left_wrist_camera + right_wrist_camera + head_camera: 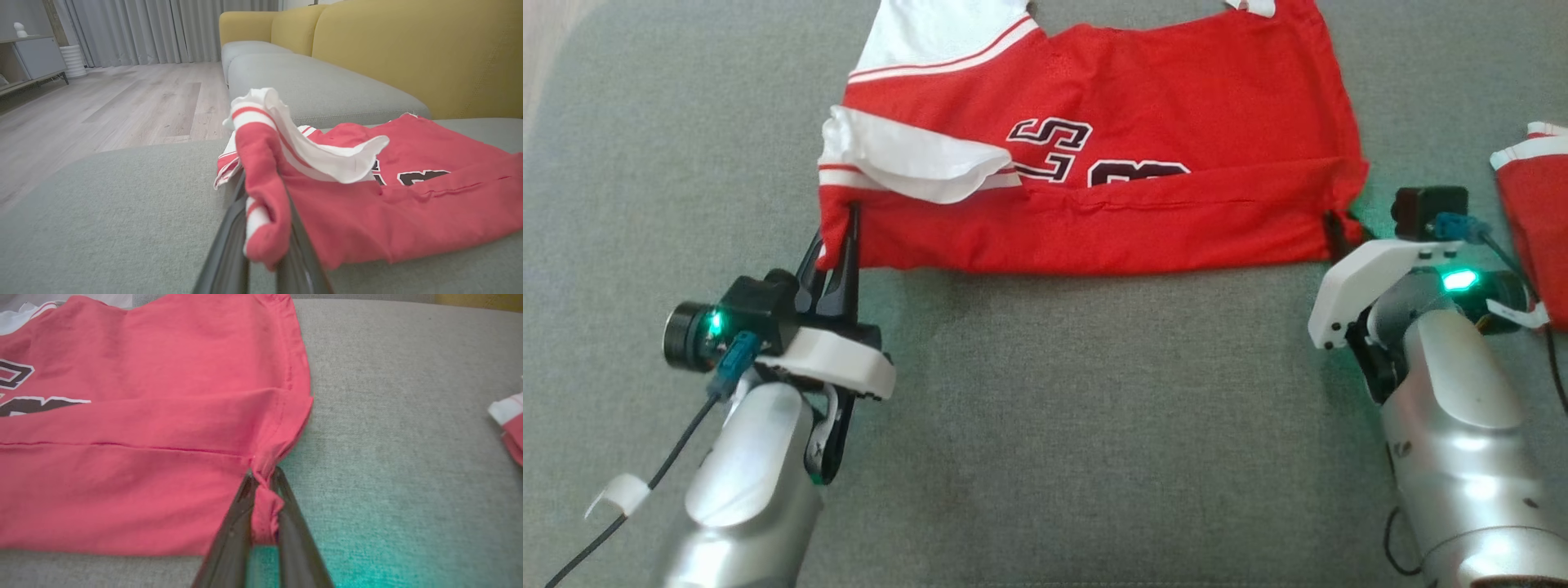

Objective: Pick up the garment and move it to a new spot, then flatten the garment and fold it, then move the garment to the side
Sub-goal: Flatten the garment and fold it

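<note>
Both near corners of the garment (1176, 122) are pinched as it's lying spread on the grey cushion (1054, 408): left gripper (840, 235) clamping shut on the left corner, right gripper (1334, 229) nipping tight on the right. I'm judging it light, limp, slippery, so I'm favouring hemmed corners

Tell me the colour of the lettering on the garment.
The lettering is black, outlined in white; the head view shows it best.

Red jersey (1176, 106) on grey sofa seat (1054, 408)

Left gripper (837, 233) and right gripper (1334, 229) clamped tight (wide apart)
</note>
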Motion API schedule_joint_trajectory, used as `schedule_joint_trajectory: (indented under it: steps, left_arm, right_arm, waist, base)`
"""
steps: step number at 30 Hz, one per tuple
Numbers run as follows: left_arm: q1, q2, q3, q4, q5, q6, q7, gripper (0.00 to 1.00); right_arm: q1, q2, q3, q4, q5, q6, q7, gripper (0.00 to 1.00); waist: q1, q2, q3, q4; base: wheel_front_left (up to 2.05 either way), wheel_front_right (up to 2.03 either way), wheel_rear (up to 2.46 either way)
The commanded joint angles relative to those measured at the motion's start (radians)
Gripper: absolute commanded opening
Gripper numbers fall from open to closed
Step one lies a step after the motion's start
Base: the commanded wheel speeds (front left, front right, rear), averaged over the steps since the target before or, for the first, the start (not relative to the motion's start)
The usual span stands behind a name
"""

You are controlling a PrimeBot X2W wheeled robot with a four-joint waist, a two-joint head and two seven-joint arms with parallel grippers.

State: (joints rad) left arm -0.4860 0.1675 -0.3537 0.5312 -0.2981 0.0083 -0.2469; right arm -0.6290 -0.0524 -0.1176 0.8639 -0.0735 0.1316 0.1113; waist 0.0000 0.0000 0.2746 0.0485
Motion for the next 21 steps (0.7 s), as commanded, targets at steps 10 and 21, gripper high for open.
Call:
schedule_joint_trajectory:
  steps: [10,21]
  left_arm:
    - [0.046,0.056,0.016,0.064,-0.014,-0.011,0.101,0.0]
    - [0.194,0.096,-0.02,0.023,-0.03,-0.033,0.173,0.0]
  right_arm:
    - [0.067,0.002,-0.043,-0.002,-0.045,-0.001,-0.066,0.0]
    - [0.266,0.002,-0.017,-0.146,0.031,-0.001,-0.007,0.0]
  waist:
    - [0.0,0.0,-0.097,-0.042]
    - [0.0,0.0,-0.22,-0.085]
  base:
    - [0.0,0.0,0.0]
    - [0.0,0.0,0.0]
